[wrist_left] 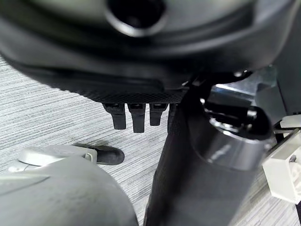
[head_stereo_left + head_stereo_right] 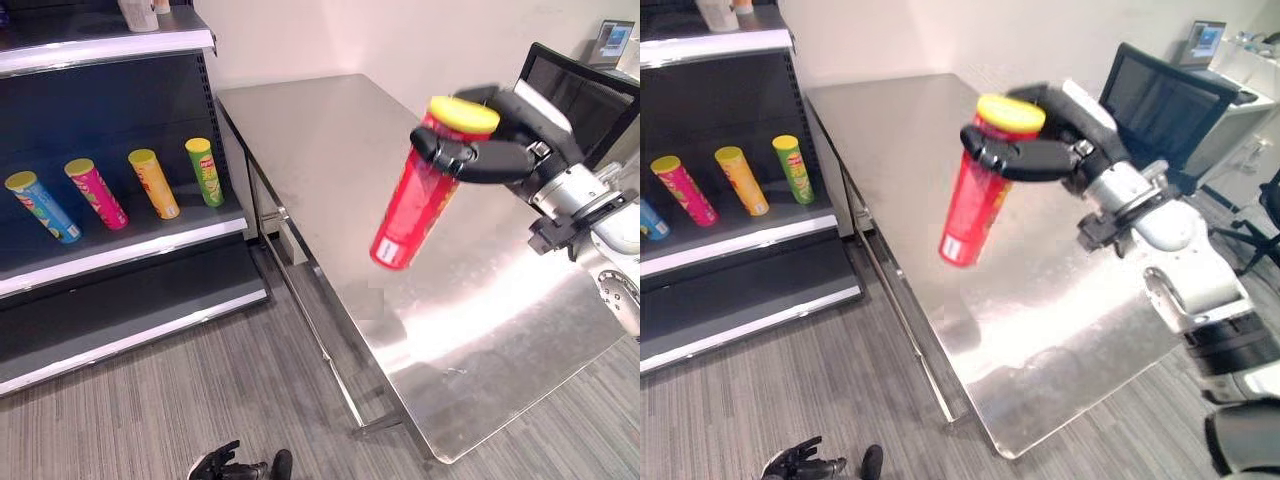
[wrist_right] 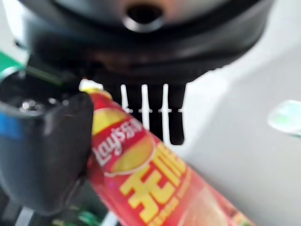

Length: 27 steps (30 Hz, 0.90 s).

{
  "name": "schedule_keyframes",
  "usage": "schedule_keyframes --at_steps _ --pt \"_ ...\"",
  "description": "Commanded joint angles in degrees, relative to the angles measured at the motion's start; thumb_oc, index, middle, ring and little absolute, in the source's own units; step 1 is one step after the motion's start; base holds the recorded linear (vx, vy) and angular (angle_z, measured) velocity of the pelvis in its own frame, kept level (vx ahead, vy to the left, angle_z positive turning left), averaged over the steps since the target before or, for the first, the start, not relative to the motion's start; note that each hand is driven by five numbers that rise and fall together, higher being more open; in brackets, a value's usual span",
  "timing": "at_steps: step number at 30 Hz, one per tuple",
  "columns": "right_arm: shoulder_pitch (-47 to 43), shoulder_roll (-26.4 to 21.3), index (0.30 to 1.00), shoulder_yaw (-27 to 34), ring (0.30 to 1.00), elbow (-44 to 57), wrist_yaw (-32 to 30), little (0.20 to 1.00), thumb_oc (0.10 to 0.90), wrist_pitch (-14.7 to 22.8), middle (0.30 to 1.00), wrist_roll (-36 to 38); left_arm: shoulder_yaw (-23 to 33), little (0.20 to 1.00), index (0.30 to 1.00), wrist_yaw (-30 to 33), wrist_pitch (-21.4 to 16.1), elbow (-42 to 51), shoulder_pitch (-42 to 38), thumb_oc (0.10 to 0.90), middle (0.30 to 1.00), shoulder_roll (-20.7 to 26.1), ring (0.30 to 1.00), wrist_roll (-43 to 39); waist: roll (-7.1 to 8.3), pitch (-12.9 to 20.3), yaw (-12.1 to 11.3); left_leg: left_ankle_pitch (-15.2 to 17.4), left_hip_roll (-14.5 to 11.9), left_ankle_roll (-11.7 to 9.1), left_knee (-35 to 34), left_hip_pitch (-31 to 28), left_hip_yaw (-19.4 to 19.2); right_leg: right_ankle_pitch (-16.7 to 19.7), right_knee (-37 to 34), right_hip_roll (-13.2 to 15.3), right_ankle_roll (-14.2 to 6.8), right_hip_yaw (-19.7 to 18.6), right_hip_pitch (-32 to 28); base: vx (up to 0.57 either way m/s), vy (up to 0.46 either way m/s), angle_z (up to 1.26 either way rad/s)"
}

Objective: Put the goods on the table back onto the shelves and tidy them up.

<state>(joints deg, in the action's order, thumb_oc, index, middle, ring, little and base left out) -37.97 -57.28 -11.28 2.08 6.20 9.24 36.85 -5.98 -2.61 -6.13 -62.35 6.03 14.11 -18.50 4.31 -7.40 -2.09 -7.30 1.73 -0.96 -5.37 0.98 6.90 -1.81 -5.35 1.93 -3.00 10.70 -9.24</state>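
Observation:
A red chip can [image 2: 410, 205] with a yellow lid hangs tilted above the steel table [image 2: 320, 130], lid end up. My right hand [image 2: 490, 150] is shut on its upper part, fingers and thumb wrapped just below the lid. In the right wrist view the can [image 3: 155, 179] runs between the thumb [image 3: 47, 150] and the fingers [image 3: 150, 108]. On the dark shelf [image 2: 130, 245] to the left stand several cans: blue [image 2: 42, 208], pink [image 2: 96, 194], orange [image 2: 154, 184] and green [image 2: 205, 172]. My left hand [image 2: 222, 463] hangs low over the floor, fingers relaxed and holding nothing.
A black office chair [image 2: 1170, 100] stands behind the table's far right side. The top shelf [image 2: 110, 45] carries white items [image 2: 140, 14]. A lower shelf board [image 2: 130, 320] sits near the grey carpet [image 2: 200, 400]. The table's near corner [image 2: 440, 455] juts toward me.

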Motion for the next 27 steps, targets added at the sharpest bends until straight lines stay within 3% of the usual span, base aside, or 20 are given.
schedule_keyframes --at_steps 1,5,6,8,11,12,13,15,17,18,19,20,21,22,25,27 --pt "-8.2 -0.8 0.3 3.6 0.3 3.1 -7.2 0.3 0.4 9.8 0.3 -5.4 -2.0 0.9 0.9 1.5 -1.8 1.1 -0.5 0.8 0.9 1.7 0.9 -1.8 0.5 2.2 -3.6 8.5 -6.4 -4.0 0.4 -5.4 -2.0 -1.3 0.3 3.1 -4.5 -1.0 1.7 -0.04 -0.093 0.19" --pt "-6.9 -1.0 0.3 5.7 0.3 5.0 -8.7 0.3 0.4 10.0 0.3 -9.6 -1.6 0.9 0.9 1.7 -2.1 4.2 -0.6 0.8 0.9 2.1 0.9 -3.5 0.92 -0.5 -4.5 8.7 -5.5 -4.4 5.7 -1.2 -0.3 -1.8 0.3 3.3 -3.8 -0.5 1.6 -0.15 -0.049 0.38" --pt "-4.7 -1.7 0.3 8.3 0.3 5.7 -9.4 0.3 0.4 10.3 0.3 -11.2 -1.9 0.9 0.9 1.5 -2.3 5.3 -0.9 0.8 0.9 1.8 0.9 -3.9 0.93 -1.9 -4.6 8.7 -5.5 -5.5 9.1 2.3 0.1 -2.0 0.3 3.8 -3.7 1.3 1.5 -0.13 0.072 0.61" --pt "-4.0 -2.9 0.3 8.8 0.3 6.2 -9.8 0.3 0.4 10.2 0.3 -13.2 -2.1 0.9 0.9 1.3 -2.5 5.3 -1.2 0.8 0.9 2.0 0.9 -3.6 0.89 -2.2 -4.3 8.3 -7.6 -6.3 9.4 3.1 0.5 -1.7 0.3 4.1 -3.9 2.2 1.1 -0.07 0.154 0.71" --pt "-3.0 -3.6 0.3 9.7 0.3 7.7 -9.7 0.3 0.4 10.7 0.3 -13.5 -1.7 0.9 0.9 2.0 -3.3 5.5 -1.6 0.8 0.9 2.6 0.9 -3.2 0.93 -2.4 -2.7 6.3 -15.2 -7.5 8.9 2.3 -1.4 -1.2 0.5 7.6 -5.3 3.1 1.4 0.0 0.36 0.49" --pt "-2.5 -4.2 0.3 9.5 0.3 7.8 -9.6 0.3 0.4 10.4 0.3 -13.9 -1.3 0.9 0.9 2.3 -3.7 5.8 -1.4 0.8 0.9 2.7 0.9 -3.3 0.68 -2.1 -2.1 4.8 -18.0 -7.7 8.1 1.3 -2.6 -1.1 0.7 8.7 -5.9 2.9 1.8 0.05 0.688 0.03" --pt "-0.9 -4.5 0.3 9.9 0.3 7.7 -9.7 0.3 0.4 10.4 0.3 -14.4 -1.0 0.9 0.9 2.8 -4.0 6.2 -1.4 0.8 0.9 3.2 0.9 -3.0 -0.4 -1.0 -1.1 1.3 -21.5 -9.6 6.7 0.0 -2.5 -0.6 0.8 10.9 -7.6 2.8 2.2 0.1 0.687 -0.03" --pt "0.4 -5.3 0.3 10.9 0.3 8.1 -9.1 0.3 0.4 10.0 0.3 -14.2 -1.0 0.9 0.9 2.9 -4.1 6.9 -0.9 0.8 0.9 3.4 0.9 -3.0 -1.16 -0.2 -1.3 1.0 -21.5 -10.5 5.7 -0.6 -0.6 -0.4 0.8 11.4 -8.1 2.2 2.1 0.09 0.442 0.03" --pt "3.5 -5.8 0.3 13.0 0.3 8.1 -8.4 0.3 0.4 9.2 0.3 -14.6 -1.3 0.9 0.9 2.8 -4.3 7.5 -0.8 0.8 0.9 3.4 0.9 -2.2 -2.27 1.0 -0.3 5.0 -19.7 -11.5 4.2 -1.9 1.7 1.9 0.8 14.6 -10.0 2.5 2.0 0.08 0.583 0.21" --pt "6.4 -5.2 0.3 14.9 0.3 7.6 -8.5 0.3 0.4 8.4 0.3 -16.4 -1.8 0.9 0.9 2.1 -4.5 7.8 -1.3 0.8 0.9 4.0 0.9 -1.0 -2.51 1.6 0.4 8.4 -16.6 -10.6 2.6 -2.9 1.0 5.5 1.2 18.6 -11.5 2.3 3.2 0.05 0.793 0.41" --pt "8.0 -4.6 0.3 15.4 0.3 7.3 -8.7 0.3 0.4 8.4 0.3 -17.6 -2.1 0.9 0.9 2.0 -4.6 7.9 -1.6 0.8 0.9 4.6 0.9 0.2 -1.97 1.7 0.2 9.7 -14.6 -9.4 1.8 -3.5 -0.2 8.5 1.2 20.9 -12.0 2.2 4.3 -0.13 1.203 0.35" --pt "9.7 -1.0 0.3 14.4 0.3 8.7 -9.2 0.3 0.4 7.6 0.3 -20.4 1.0 0.9 0.9 2.6 -4.5 10.1 -1.2 0.8 0.9 7.0 0.9 -0.7 -2.6 0.4 -1.0 9.9 -9.6 -5.4 0.4 -3.1 -4.0 10.1 7.6 22.0 -9.6 1.9 9.8 -0.14 1.358 -0.23" --pt "11.5 -1.1 0.3 15.0 0.3 9.4 -9.1 0.3 0.4 8.3 0.3 -20.4 2.0 0.9 0.9 1.4 -3.7 9.0 0.1 0.8 0.9 7.0 0.9 -0.6 -2.57 -1.9 -0.8 8.6 -3.3 -2.0 0.4 -3.4 -2.0 -3.7 14.4 -0.5 -3.3 -4.6 12.9 -0.14 1.185 -0.55" --pt "12.0 -1.1 0.3 14.7 0.3 10.0 -8.5 0.3 0.4 8.4 0.3 -20.9 2.1 0.9 0.9 1.2 -3.5 8.8 -0.2 0.8 0.9 6.6 0.9 -0.2 -1.92 -2.5 -0.5 8.1 -2.2 -1.6 0.4 -3.0 -1.4 -3.2 13.0 -2.8 -2.5 -6.3 13.8 0.01 0.56 0.23" --pt "12.4 -1.4 0.3 15.2 0.3 10.3 -8.0 0.3 0.4 8.4 0.3 -20.6 2.2 0.9 0.9 1.0 -3.7 8.3 -0.4 0.8 0.9 6.3 0.9 0.2 -1.25 -2.7 -0.7 8.5 -0.7 -1.2 0.9 -3.1 0.0 -3.2 9.6 -3.6 -1.4 -8.7 11.4 0.05 0.035 0.8" --pt "12.4 -0.9 0.3 14.3 0.3 10.8 -7.9 0.3 0.4 9.0 0.3 -19.6 2.8 0.9 0.9 1.2 -4.0 10.2 0.9 0.8 0.9 3.9 0.9 -2.1 -0.01 -3.9 -2.1 9.4 1.6 -1.5 5.9 -0.9 1.1 -0.2 4.9 -3.1 -0.6 -10.1 8.7 0.03 -0.026 0.61"
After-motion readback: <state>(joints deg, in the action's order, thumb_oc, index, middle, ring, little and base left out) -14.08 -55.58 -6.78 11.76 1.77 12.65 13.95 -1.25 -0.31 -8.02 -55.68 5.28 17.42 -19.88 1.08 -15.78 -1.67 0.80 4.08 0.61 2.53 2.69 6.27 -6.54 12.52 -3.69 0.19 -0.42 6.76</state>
